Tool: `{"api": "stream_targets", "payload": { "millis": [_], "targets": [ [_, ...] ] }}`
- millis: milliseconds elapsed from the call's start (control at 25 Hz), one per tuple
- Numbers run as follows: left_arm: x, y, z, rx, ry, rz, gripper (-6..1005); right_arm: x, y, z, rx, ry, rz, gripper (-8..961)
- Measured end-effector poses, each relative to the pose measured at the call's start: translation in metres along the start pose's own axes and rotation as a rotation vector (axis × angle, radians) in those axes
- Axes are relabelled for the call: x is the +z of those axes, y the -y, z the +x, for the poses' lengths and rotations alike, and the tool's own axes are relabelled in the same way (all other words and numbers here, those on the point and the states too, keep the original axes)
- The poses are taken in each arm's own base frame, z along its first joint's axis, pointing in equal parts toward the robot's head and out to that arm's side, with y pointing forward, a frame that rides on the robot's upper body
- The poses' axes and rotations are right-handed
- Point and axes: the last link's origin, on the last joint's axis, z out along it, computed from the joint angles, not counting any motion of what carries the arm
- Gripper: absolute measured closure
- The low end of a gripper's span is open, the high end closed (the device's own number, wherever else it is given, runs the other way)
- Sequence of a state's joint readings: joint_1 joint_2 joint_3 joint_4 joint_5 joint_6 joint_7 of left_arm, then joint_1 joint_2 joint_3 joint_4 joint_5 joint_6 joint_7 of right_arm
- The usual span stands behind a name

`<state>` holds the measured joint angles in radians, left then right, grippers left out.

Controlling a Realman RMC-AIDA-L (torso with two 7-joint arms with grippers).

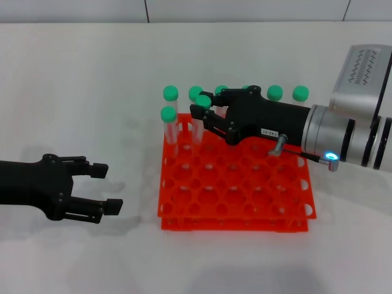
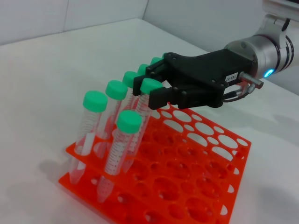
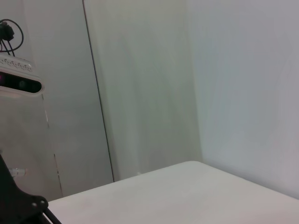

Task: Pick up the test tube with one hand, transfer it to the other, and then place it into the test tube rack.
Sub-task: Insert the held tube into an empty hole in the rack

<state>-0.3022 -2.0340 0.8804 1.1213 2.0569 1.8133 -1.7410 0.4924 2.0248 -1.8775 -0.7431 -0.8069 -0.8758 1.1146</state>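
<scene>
Head view, test tube (image 1: 202, 119) upright, right gripper (image 1: 202, 105) clamped

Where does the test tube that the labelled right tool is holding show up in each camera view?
Head view: the test tube stands over the back left of the orange rack, its green cap between the fingers of the right tool.
Left wrist view: the same test tube is near picture centre, gripped by the right tool.
Right wrist view: not in it.
Shared landmark: the orange rack, seen in the head and left wrist views.
</scene>
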Motion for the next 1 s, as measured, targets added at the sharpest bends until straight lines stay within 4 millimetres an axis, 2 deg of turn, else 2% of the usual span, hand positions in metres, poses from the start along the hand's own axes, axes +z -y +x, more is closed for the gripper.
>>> {"api": "stream_targets", "payload": {
  "millis": [1000],
  "targets": [
    [0.002,0.0015,0.0023,0.001,-0.002,-0.006,112,0.0001,0.0005,-0.0002,-0.009,0.0,0.001,688]
  ]
}}
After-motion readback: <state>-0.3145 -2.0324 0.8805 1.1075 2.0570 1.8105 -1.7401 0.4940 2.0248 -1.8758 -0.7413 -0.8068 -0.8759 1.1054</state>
